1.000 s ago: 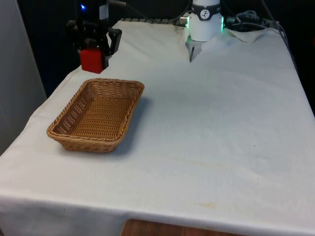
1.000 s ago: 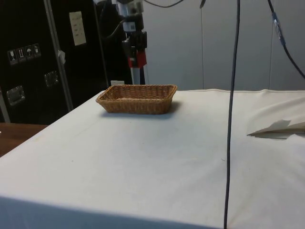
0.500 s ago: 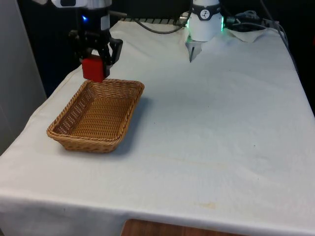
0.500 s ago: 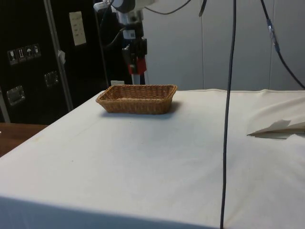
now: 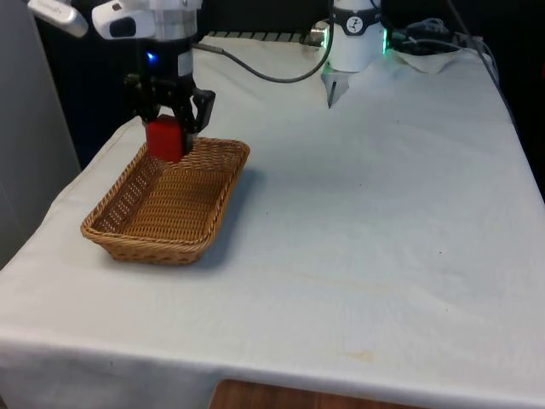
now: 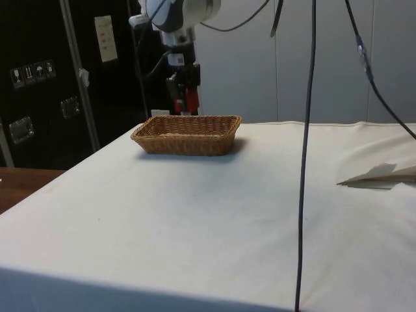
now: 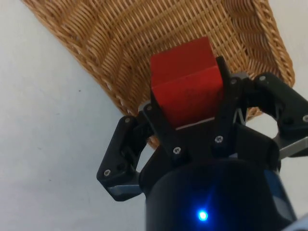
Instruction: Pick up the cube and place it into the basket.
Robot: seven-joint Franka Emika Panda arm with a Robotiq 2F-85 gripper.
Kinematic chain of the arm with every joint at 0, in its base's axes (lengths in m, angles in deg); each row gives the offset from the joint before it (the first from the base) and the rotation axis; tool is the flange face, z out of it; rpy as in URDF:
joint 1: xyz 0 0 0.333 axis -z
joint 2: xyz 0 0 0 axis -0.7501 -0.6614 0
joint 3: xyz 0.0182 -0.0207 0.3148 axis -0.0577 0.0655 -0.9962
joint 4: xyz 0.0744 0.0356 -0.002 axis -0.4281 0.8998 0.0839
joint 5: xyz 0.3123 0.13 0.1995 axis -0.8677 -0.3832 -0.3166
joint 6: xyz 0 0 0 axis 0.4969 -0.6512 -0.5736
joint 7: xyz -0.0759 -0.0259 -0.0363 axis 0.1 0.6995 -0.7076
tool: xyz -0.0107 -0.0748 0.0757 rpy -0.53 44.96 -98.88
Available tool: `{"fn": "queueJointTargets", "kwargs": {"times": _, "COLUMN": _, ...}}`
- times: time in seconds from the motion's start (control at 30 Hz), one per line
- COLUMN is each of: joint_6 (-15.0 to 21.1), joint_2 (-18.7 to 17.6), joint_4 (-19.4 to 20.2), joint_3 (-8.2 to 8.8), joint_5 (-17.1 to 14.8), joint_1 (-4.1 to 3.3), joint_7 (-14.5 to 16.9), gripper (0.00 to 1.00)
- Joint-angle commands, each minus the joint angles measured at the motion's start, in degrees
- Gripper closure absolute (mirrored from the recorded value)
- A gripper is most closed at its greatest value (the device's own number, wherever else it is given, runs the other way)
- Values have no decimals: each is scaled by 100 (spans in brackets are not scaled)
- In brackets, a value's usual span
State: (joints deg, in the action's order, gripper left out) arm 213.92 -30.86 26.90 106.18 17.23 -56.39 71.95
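Red, solid-looking cube, small and square-edged, is being held clear of the table between the two fingers of the black two-finger gripper, the jaws clamping on two opposite flat faces; the wrist view is showing the cube seated squarely between the fingers, one flat face turned outward. Rectangular woven wicker basket, tan, shallow, with sloping walls, is sitting on the white-clothed table near the table's corner on the front view's left at the near end. The cube is hanging above the basket's far rim, not yet inside; the side view is placing it above the basket as well. Handling, as a judgement: the cube is appearing light, rigid and not fragile, its faces smooth and possibly a little slippery, so the present hold across parallel faces is suiting it best. The basket is looking light and liable to shift if nudged.
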Motion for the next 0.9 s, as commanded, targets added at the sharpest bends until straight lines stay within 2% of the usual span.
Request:
{"fn": "queueJointTargets", "kwargs": {"times": 0.0, "joint_6": 57, "joint_2": -46, "joint_4": -17, "joint_3": -46, "joint_5": -63, "joint_1": 34, "joint_7": 23, "gripper": 99}}
{"fn": "queueJointTargets", "kwargs": {"times": 0.03, "joint_6": 80, "joint_2": -69, "joint_4": -23, "joint_3": -52, "joint_5": -86, "joint_1": 34, "joint_7": 23, "gripper": 99}}
{"fn": "queueJointTargets", "kwargs": {"times": 0.07, "joint_6": 40, "joint_2": -46, "joint_4": 0, "joint_3": -6, "joint_5": -40, "joint_1": 0, "joint_7": 0, "gripper": 99}}
{"fn": "queueJointTargets", "kwargs": {"times": 0.1, "joint_6": 92, "joint_2": -86, "joint_4": -23, "joint_3": -52, "joint_5": -103, "joint_1": 34, "joint_7": 29, "gripper": 99}}
{"fn": "queueJointTargets", "kwargs": {"times": 0.37, "joint_6": 275, "joint_2": -304, "joint_4": -40, "joint_3": -80, "joint_5": -298, "joint_1": 40, "joint_7": 52, "gripper": 99}}
{"fn": "queueJointTargets", "kwargs": {"times": 0.4, "joint_6": 223, "joint_2": -269, "joint_4": -17, "joint_3": -23, "joint_5": -235, "joint_1": 0, "joint_7": 11, "gripper": 99}}
{"fn": "queueJointTargets", "kwargs": {"times": 0.43, "joint_6": 292, "joint_2": -327, "joint_4": -40, "joint_3": -80, "joint_5": -321, "joint_1": 40, "joint_7": 52, "gripper": 99}}
{"fn": "queueJointTargets", "kwargs": {"times": 0.67, "joint_6": 430, "joint_2": -493, "joint_4": -57, "joint_3": -97, "joint_5": -470, "joint_1": 40, "joint_7": 74, "gripper": 99}}
{"fn": "queueJointTargets", "kwargs": {"times": 0.7, "joint_6": 384, "joint_2": -464, "joint_4": -29, "joint_3": -46, "joint_5": -413, "joint_1": 0, "joint_7": 34, "gripper": 99}}
{"fn": "queueJointTargets", "kwargs": {"times": 0.73, "joint_6": 458, "joint_2": -539, "joint_4": -63, "joint_3": -109, "joint_5": -498, "joint_1": 46, "joint_7": 80, "gripper": 99}}
{"fn": "queueJointTargets", "kwargs": {"times": 0.87, "joint_6": 533, "joint_2": -636, "joint_4": -80, "joint_3": -120, "joint_5": -590, "joint_1": 46, "joint_7": 92, "gripper": 99}}
